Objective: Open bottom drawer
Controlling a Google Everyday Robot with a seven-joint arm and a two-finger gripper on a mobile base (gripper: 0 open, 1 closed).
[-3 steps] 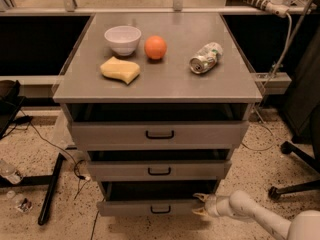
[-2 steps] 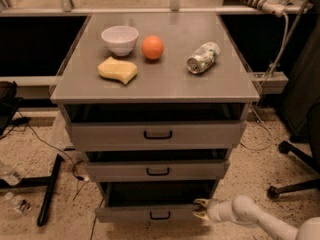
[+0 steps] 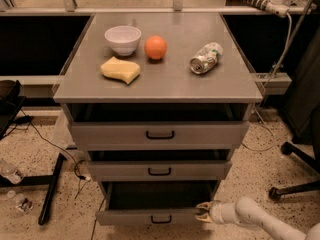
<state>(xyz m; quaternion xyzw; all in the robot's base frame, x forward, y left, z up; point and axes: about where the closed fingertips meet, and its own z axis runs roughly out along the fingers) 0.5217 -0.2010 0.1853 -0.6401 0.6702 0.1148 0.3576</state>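
Observation:
The grey metal cabinet has three drawers. The bottom drawer (image 3: 150,216), with the smallest black loop handle (image 3: 160,219), stands pulled out, its dark inside showing behind its front. My gripper (image 3: 202,212), on a white arm coming from the lower right, is at the right end of that drawer's front, touching its top right corner. The middle drawer (image 3: 159,170) and the top drawer (image 3: 159,133) sit above it, each slightly out.
On the cabinet top (image 3: 165,79) lie a white bowl (image 3: 123,38), an orange (image 3: 156,47), a yellow sponge (image 3: 120,69) and a crushed can (image 3: 205,58). A black stand leg (image 3: 50,189) and cables lie on the floor to the left. A chair base (image 3: 295,184) is at the right.
The bottom drawer has slid further out towards the camera, with my gripper staying at its right corner. The view has shifted slightly.

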